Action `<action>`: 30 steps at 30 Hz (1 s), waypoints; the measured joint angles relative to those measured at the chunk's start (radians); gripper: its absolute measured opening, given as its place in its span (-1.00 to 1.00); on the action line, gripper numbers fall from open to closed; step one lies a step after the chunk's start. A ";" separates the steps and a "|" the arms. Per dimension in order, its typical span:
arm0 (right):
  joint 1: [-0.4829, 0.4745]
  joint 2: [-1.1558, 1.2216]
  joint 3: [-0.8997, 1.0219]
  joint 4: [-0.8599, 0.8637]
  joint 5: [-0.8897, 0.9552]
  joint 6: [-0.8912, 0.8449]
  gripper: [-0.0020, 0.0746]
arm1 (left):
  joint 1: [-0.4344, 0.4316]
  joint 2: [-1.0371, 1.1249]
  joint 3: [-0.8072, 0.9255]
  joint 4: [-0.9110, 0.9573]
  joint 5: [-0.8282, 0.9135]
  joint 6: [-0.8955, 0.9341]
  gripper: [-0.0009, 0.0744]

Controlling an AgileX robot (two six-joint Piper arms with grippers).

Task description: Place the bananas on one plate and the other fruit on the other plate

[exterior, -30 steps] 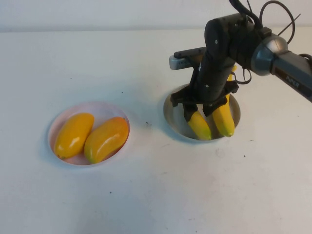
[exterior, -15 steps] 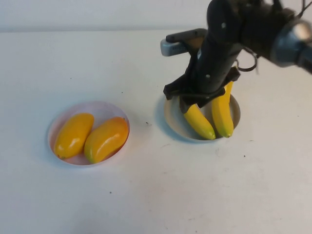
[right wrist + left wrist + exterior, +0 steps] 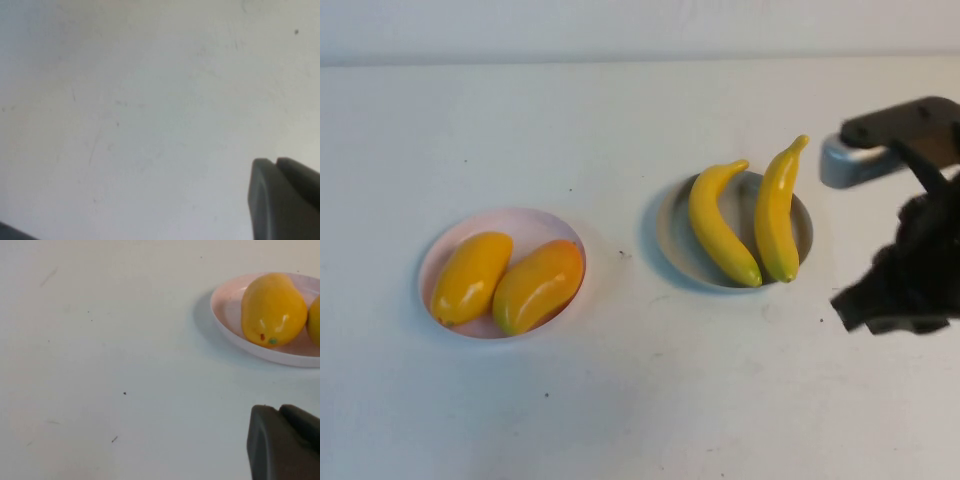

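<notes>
Nearest the camera in the high view, the right gripper (image 3: 905,290) hangs over bare table (image 3: 650,400) at the right edge, a dark blurred mass with a grey wrist block behind it. It is closed; it carries nothing that shows. In the right wrist view two dark fingers (image 3: 282,200), closed together, enter at a corner, above scuffed white table surface.

The bananas lie to the robot's left of that gripper and a little farther away, clear of it. Both rest in the grey-blue plate (image 3: 672,235), side by side: the left banana (image 3: 717,225) curves across the plate's middle, the right banana (image 3: 775,212) lies just beside it, its far tip sticking out past the rim. Their near ends almost touch.

Well apart from them, on the robot's left half of the table, the pale pink plate (image 3: 525,225) holds the other fruit: the left mango-like fruit (image 3: 471,277) and the right mango-like fruit (image 3: 539,285), lying side by side and touching.

The left gripper (image 3: 285,442) shows only in the left wrist view, as dark fingers low in a corner, near the pink plate but apart from it; it is closed.

No brand, label or readable writing shows on anything.
</notes>
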 joint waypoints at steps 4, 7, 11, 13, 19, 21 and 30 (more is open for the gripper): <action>0.000 -0.147 0.147 0.000 0.004 0.000 -0.98 | 0.000 0.000 0.000 0.000 0.000 0.000 -0.98; 0.000 -0.207 0.187 0.000 0.011 0.001 -0.98 | 0.000 0.000 0.000 0.000 0.000 0.000 -0.98; 0.000 -0.261 0.195 -0.004 0.011 0.001 -0.99 | 0.000 0.000 0.000 0.000 0.000 0.000 -0.98; 0.000 -0.278 0.195 -0.020 0.011 0.001 -0.99 | 0.000 0.000 0.000 0.000 0.000 0.000 -0.98; -0.008 -0.321 0.265 -0.057 -0.116 0.001 -0.99 | 0.000 0.000 0.000 0.000 0.000 0.000 -0.98; -0.042 -0.363 0.347 -0.057 -0.249 -0.019 -0.99 | 0.000 0.000 0.000 0.000 0.000 0.000 -0.98; -0.364 -0.759 0.964 -0.012 -0.900 -0.140 -0.99 | 0.000 0.000 0.000 0.000 0.000 0.000 -0.98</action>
